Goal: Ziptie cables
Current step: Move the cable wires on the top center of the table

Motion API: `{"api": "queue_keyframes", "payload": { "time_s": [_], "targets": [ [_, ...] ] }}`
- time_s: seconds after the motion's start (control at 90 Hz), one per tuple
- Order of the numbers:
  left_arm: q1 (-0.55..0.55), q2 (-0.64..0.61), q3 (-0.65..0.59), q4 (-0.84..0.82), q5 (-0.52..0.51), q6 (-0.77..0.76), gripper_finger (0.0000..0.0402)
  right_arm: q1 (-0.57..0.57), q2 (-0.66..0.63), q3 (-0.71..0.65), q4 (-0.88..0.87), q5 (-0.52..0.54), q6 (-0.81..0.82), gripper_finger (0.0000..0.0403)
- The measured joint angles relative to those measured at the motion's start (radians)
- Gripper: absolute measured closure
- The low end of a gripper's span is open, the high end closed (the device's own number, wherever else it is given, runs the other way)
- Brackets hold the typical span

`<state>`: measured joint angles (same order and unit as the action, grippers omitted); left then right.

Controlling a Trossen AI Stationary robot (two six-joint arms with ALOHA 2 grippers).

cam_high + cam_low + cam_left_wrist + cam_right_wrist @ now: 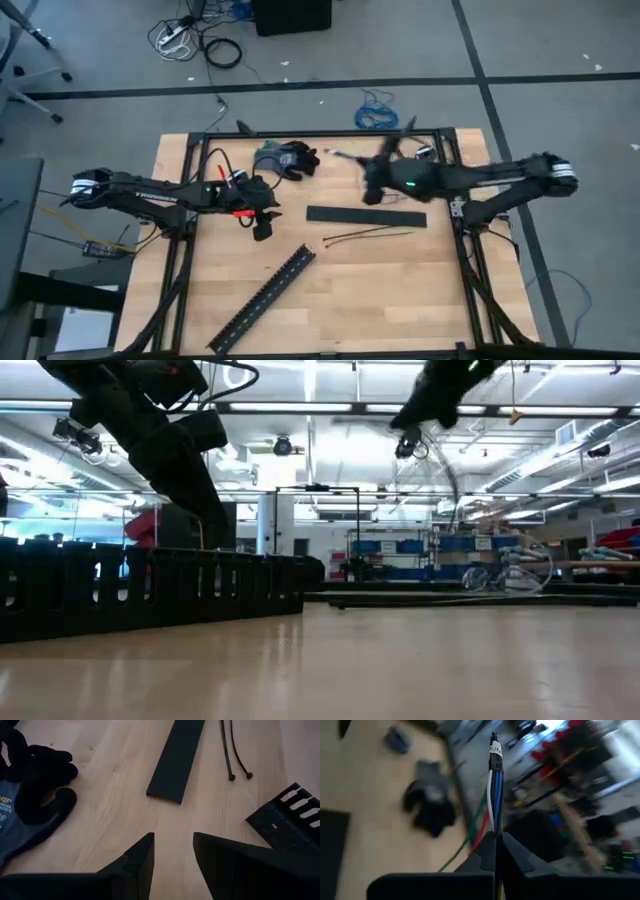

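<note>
Wooden desk, black-framed, viewed from above. Right hand: raised above the desk's far middle, fingers closed together on the cables, a thin bundle of blue, white and dark strands with a small white label near its free end; green and red strands trail off beside the fingers. In the overhead view the right hand sits just beyond the far side of the flat black strip, and the cables stick out from it toward the gloves. Left hand: over the desk's left half, fingers narrowly apart with nothing between them, bare wood showing in the gap; in the overhead view the left hand hangs near the red-marked wrist. Two black zipties lie on the wood just in front of the flat strip; their heads show in the left wrist view. Slotted black cable duct: diagonal, near-left area of the desk. Pair of dark gloves with blue-grey backs: far edge, left of centre. Blue coiled cable: on the floor beyond the desk.
</note>
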<state>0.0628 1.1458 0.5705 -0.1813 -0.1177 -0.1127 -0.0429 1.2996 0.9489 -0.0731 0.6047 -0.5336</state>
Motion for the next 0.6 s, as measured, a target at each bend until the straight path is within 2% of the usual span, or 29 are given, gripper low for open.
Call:
{"api": "queue_keyframes", "payload": {
  "time_s": [0.133, 0.222, 0.4, 0.6],
  "targets": [
    [0.0, 0.0, 0.0, -0.002, 0.004, 0.004, 0.027, -0.066, 0.201, 0.0, 0.183, -0.235, 0.01, 0.0402],
    [0.0, 0.0, 0.0, -0.008, 0.005, 0.005, 0.027, -0.086, 0.325, 0.008, 0.306, -0.344, 0.02, 0.0402],
    [0.0, 0.0, 0.0, -0.007, 0.005, 0.006, 0.027, -0.096, 0.535, 0.103, 0.365, -0.473, 0.059, 0.0402],
    [0.0, 0.0, 0.0, -0.017, 0.007, 0.002, 0.027, -0.096, 0.666, 0.221, 0.367, -0.524, 0.074, 0.039]
  ]
}}
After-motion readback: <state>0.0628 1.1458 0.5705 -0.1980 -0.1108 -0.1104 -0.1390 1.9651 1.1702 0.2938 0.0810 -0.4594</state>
